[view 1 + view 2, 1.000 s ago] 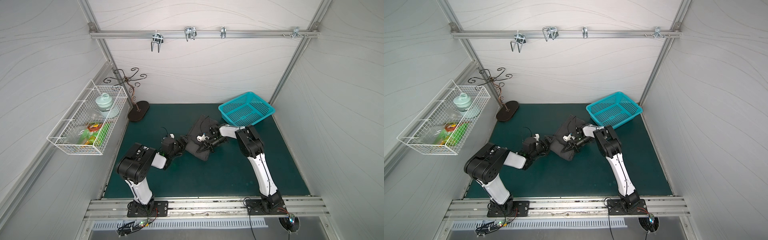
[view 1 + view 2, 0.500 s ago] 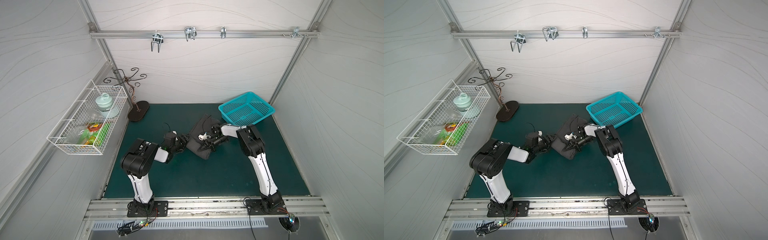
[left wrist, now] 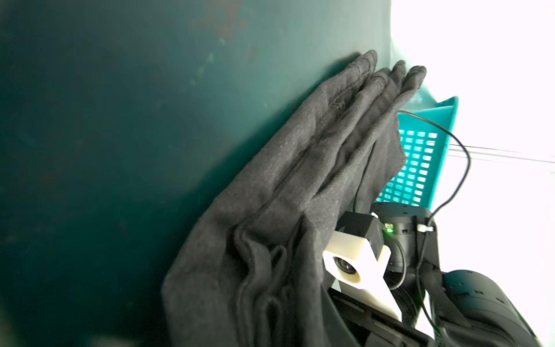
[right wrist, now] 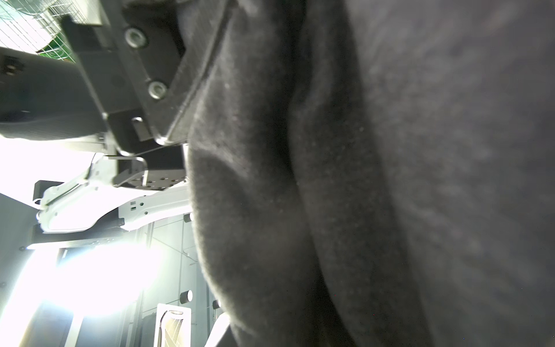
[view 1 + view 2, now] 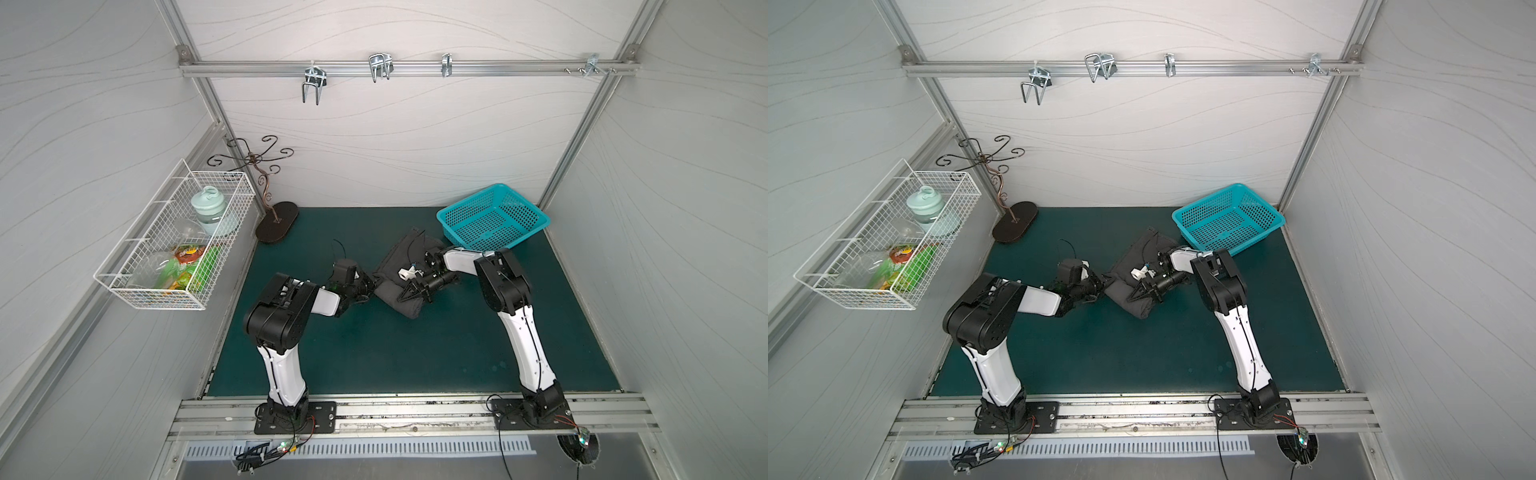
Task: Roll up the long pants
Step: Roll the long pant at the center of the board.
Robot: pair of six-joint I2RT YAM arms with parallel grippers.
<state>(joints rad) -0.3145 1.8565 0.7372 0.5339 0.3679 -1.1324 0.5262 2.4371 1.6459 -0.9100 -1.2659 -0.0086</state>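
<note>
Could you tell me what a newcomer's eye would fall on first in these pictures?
The dark long pants lie bunched in the middle of the green mat, with the left claw at their edge and the right claw over them. Next, the turquoise basket stands out in the far right corner, and the white wire basket hangs on the left wall.

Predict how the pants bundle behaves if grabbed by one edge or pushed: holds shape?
Likely floppy: the long pants lie in soft, sagging folds, so a lifted edge would probably drape and unfold. Probably not slippery: the cloth looks fuzzy and matte, so a push would likely bunch it on the green mat rather than slide it.
</note>
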